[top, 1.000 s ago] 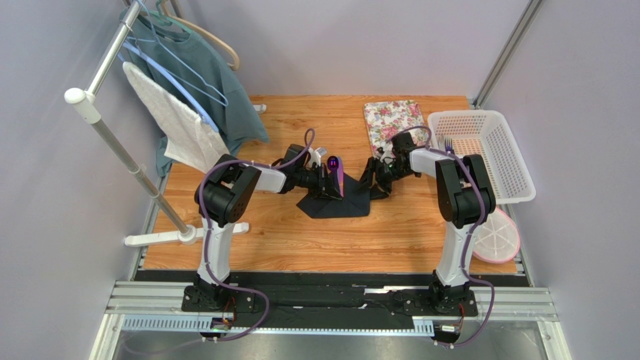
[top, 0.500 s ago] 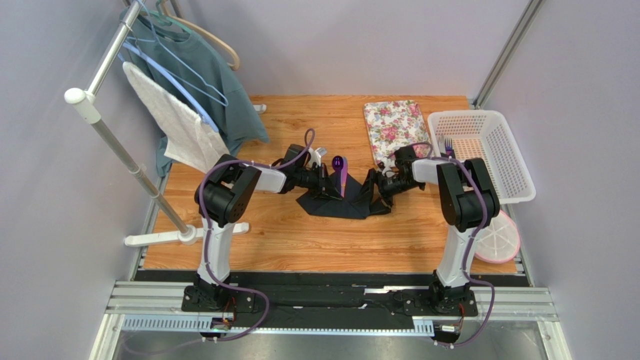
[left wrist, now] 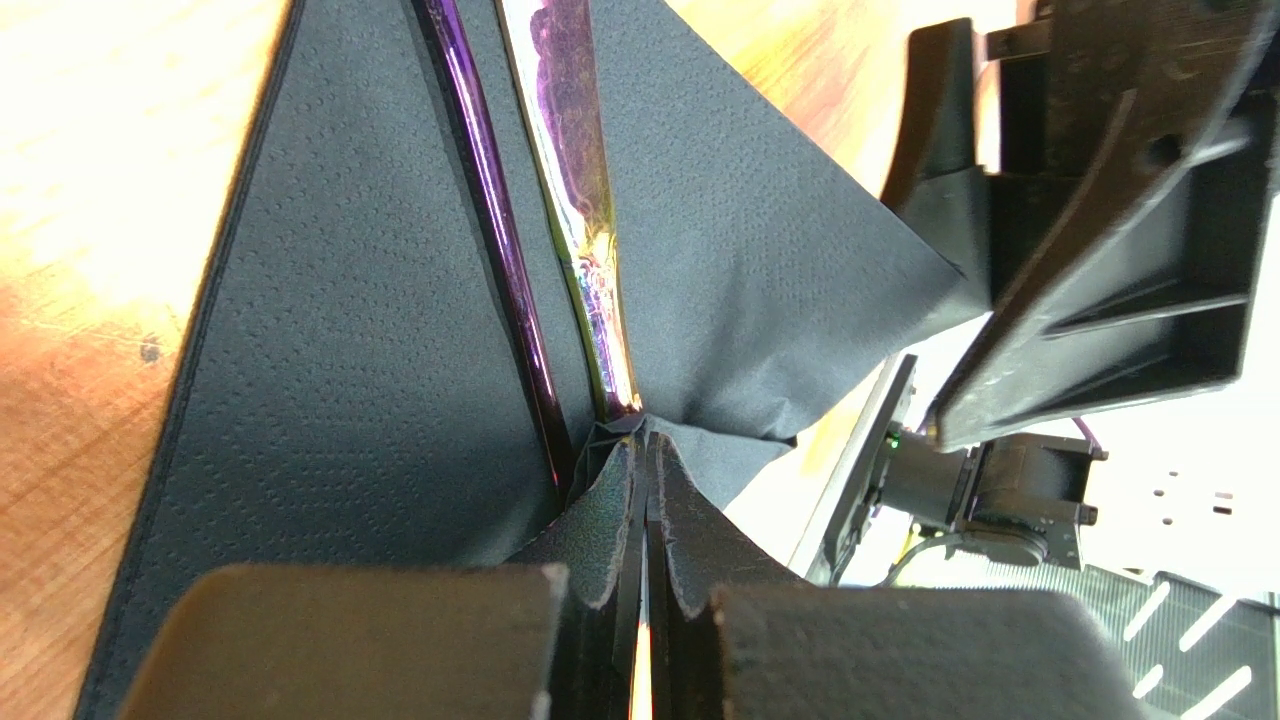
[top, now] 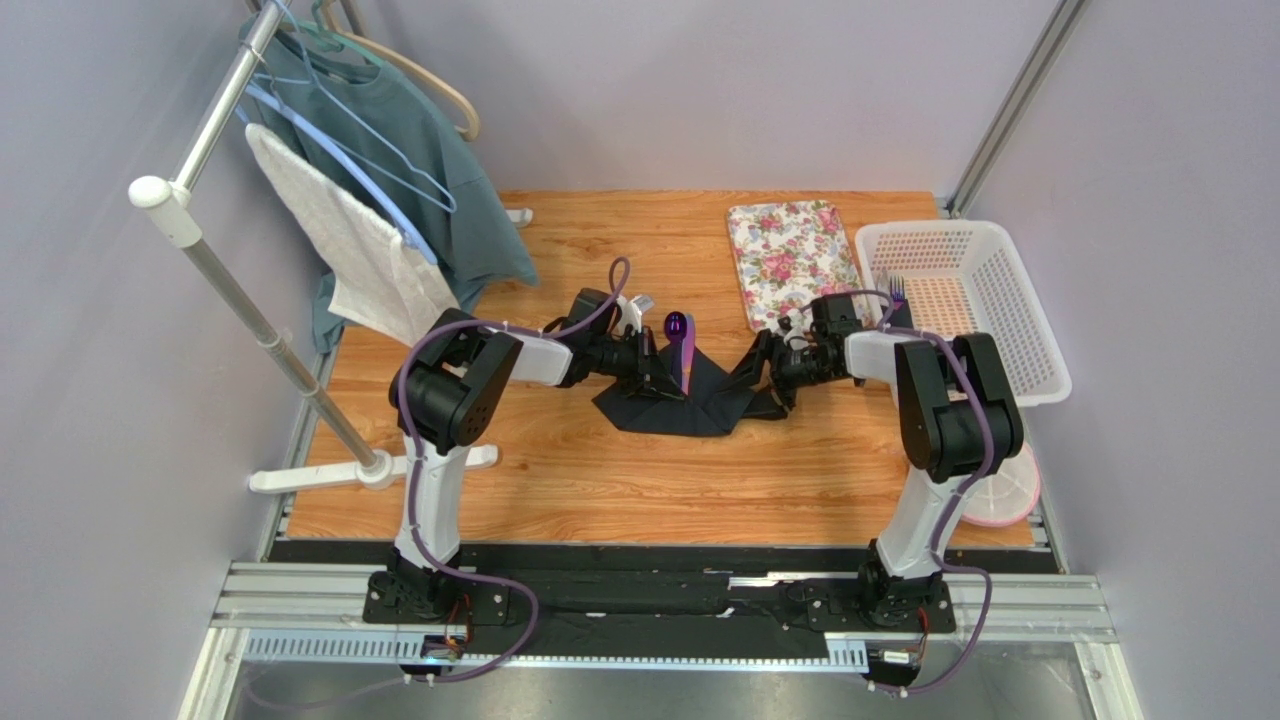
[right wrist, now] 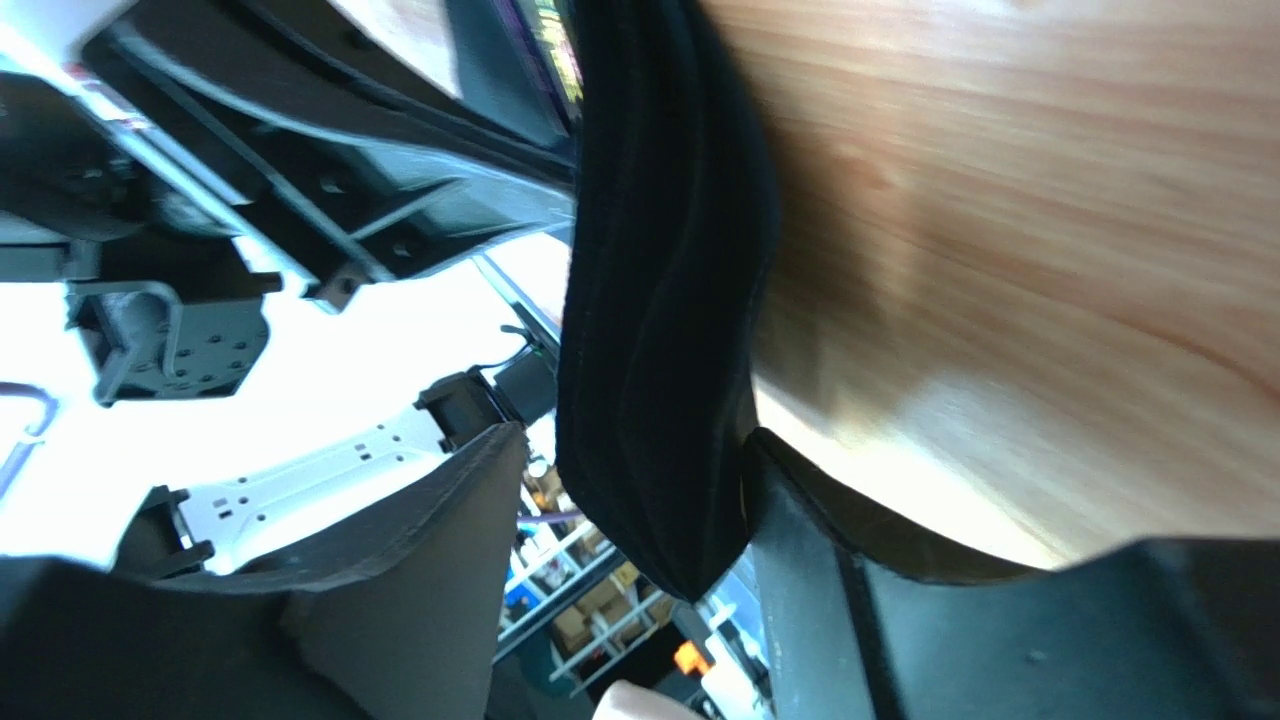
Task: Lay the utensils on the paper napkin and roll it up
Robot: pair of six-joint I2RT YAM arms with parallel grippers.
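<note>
The black paper napkin (top: 679, 405) lies crumpled mid-table, its right part raised. Two glossy purple utensils (left wrist: 579, 195) run along its crease; from above a purple spoon (top: 681, 345) shows. My left gripper (top: 655, 369) is shut, pinching a fold of the napkin (left wrist: 376, 330) at the utensils' near ends. My right gripper (top: 766, 375) is at the napkin's right corner. In the right wrist view its jaws stand open around a hanging fold of napkin (right wrist: 661, 300). One finger (right wrist: 887, 585) touches the fold. The other finger (right wrist: 406, 570) stays apart from it.
A floral mat (top: 789, 258) lies at the back right, beside a white basket (top: 1022, 323) holding a dark fork (top: 897, 284). A pink-rimmed plate (top: 1004, 483) sits behind the right arm. A clothes rack (top: 226, 278) with garments stands at the left.
The right arm has shifted a little to the right. The left gripper has held still, shut on the napkin.
</note>
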